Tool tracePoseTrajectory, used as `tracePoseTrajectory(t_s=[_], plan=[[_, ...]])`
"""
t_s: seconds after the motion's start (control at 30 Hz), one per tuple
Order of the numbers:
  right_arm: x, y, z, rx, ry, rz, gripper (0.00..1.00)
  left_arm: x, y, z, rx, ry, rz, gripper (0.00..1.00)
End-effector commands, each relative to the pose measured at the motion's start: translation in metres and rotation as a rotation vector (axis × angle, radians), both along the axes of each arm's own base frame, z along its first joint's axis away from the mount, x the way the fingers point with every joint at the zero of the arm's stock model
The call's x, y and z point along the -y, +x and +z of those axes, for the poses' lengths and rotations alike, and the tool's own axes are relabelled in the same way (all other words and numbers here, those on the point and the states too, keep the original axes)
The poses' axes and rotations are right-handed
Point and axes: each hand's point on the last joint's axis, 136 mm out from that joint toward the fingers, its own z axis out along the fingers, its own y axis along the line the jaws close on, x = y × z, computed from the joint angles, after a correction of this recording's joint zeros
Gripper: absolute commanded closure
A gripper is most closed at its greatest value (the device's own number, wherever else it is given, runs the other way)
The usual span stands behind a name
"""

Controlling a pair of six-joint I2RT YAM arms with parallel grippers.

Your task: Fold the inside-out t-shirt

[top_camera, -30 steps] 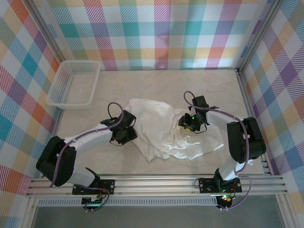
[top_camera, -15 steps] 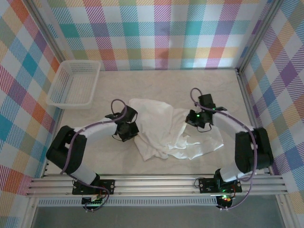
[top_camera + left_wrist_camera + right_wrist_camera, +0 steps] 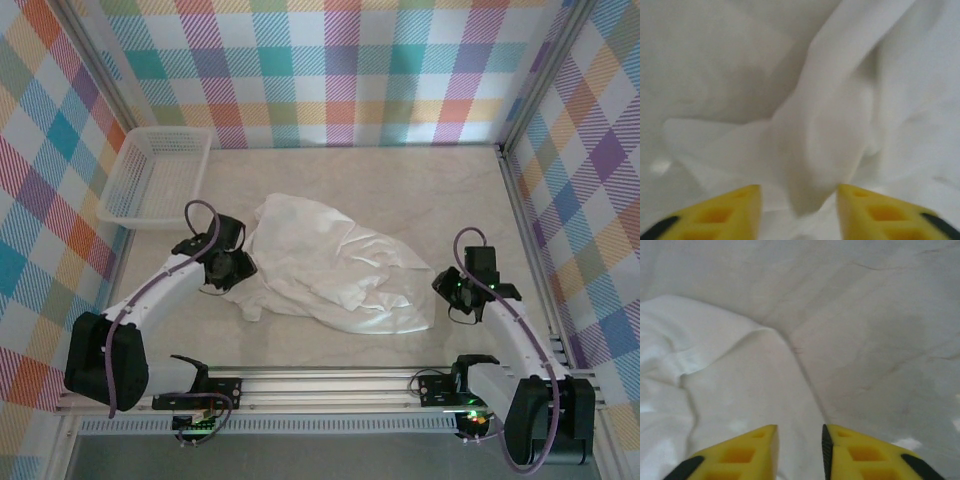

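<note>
T-shirt (image 3: 330, 270) rumpled mid-table, a gripper at each end

Quick rundown, working across from the left in the overhead view. White lattice basket (image 3: 120, 178) is parked at about 10 o'clock on the table (image 3: 400, 190), well apart from the cloth.

Next is the left gripper (image 3: 235, 268), right at the shirt's 9 o'clock edge and touching the fabric there. From its wrist cam, the left gripper (image 3: 799, 192) has its yellow fingers spread, and a soft raised fold of the t-shirt (image 3: 840, 110) runs down into the gap between them. Can't tell whether the pads actually press on that fold.

The shirt itself is a plain white, wrinkly heap in the middle of the table. It stretches from about 9 o'clock to 4 o'clock, with one corner trailing toward the near edge.

Then the right gripper (image 3: 450, 290), just beside the shirt's 4 o'clock corner. In its wrist cam, the right gripper (image 3: 800, 432) has its fingers a little apart with nothing pinched. The hem of the t-shirt (image 3: 730, 390) runs under the gap, so there's cloth at 9 o'clock of it and bare table (image 3: 880, 340) at 3 o'clock.
</note>
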Motion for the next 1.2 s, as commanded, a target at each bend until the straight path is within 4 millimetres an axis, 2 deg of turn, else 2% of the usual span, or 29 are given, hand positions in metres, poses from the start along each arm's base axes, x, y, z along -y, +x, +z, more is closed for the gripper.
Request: tracePoseTrajectory(t_s=[0.0,0.03,0.13,0.3,0.43,0.57,0.63,0.67,0.7,0.73,0.77,0.8,0.87,0.97,1.1,1.17], plan=[[-0.052,0.046,0.059,0.189,-0.018,0.312,0.59,-0.019,-0.01,-0.001,-0.016,0.083,0.064,0.43],[-0.069,0.055,0.065,0.181,-0.061,0.411,0.57,-0.022,-0.011,-0.001,-0.02,0.093,0.078,0.42],[-0.114,0.084,0.067,0.126,-0.158,0.629,0.49,-0.017,-0.015,-0.007,-0.042,0.085,0.07,0.42],[-0.175,0.154,0.063,0.134,-0.152,0.782,0.38,-0.003,-0.029,-0.026,-0.067,0.064,0.034,0.42],[-0.216,0.198,0.041,0.14,-0.086,0.848,0.32,0.009,-0.027,-0.04,-0.102,0.036,-0.019,0.32],[-0.251,0.216,0.005,0.074,0.041,0.885,0.27,0.006,-0.011,-0.045,-0.093,0.076,-0.025,0.28],[-0.266,0.216,-0.008,0.031,0.085,0.905,0.32,0.005,-0.002,-0.051,-0.099,0.075,-0.013,0.29],[-0.272,0.215,-0.01,0.02,0.102,0.915,0.41,0.006,0.002,-0.054,-0.102,0.066,-0.009,0.33],[-0.277,0.215,-0.008,0.022,0.116,0.92,0.53,0.008,0.005,-0.058,-0.106,0.052,-0.008,0.4],[-0.278,0.216,-0.003,0.029,0.125,0.911,0.7,0.011,0.009,-0.06,-0.108,0.026,-0.01,0.58],[-0.277,0.219,0.007,0.048,0.115,0.895,0.89,0.014,0.014,-0.059,-0.104,-0.002,-0.009,0.84],[-0.273,0.221,0.019,0.073,0.097,0.882,1.0,0.016,0.017,-0.056,-0.096,-0.021,-0.008,1.0],[-0.262,0.226,0.054,0.149,0.05,0.849,1.0,0.015,0.025,-0.037,-0.05,-0.049,-0.006,1.0],[-0.234,0.228,0.125,0.293,0.014,0.77,1.0,0.007,0.041,0.024,0.082,-0.062,-0.013,1.0],[-0.171,0.214,0.24,0.541,-0.003,0.586,1.0,-0.001,0.054,0.144,0.332,-0.036,-0.065,1.0],[-0.139,0.194,0.296,0.688,-0.049,0.504,1.0,-0.003,0.054,0.202,0.469,-0.037,-0.086,1.0]])
